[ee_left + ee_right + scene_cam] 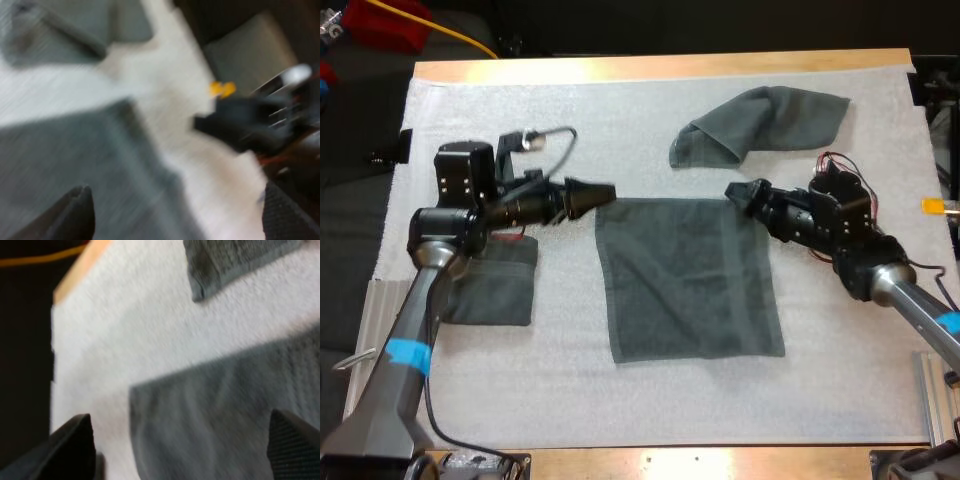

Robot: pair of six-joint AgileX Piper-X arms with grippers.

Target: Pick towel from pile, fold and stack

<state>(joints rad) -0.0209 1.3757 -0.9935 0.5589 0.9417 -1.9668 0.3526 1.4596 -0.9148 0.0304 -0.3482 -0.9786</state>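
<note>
Left gripper [603,193]: fingers apart and empty, poised at the far-left corner of the flat towel [690,280].
Right gripper [732,192]: fingers apart, clamped on nothing, at the same towel's far-right corner. It faces the left gripper along the far hem.
Flat towel: spread open at the centre of the mat [620,110], slightly skewed, with one layer showing.
Step in hand (judged): moving to grasp both near corners to begin the first fold.
Technique (judged): lower each gripper until one finger slides under the hem, and pinch the corner itself, not cloth further in. Close both together. Lift just enough to clear the mat and carry the near hem level toward the far hem, so the edges meet square despite the skew.
Risk (judged): uneven grips would drag the towel or leave a crooked crease.
Crumpled towel [765,120]: toward the mat's far-right corner, apart from the flat towel.
Stack [495,285]: folded, by the mat's left edge, partly beneath the left arm.
</note>
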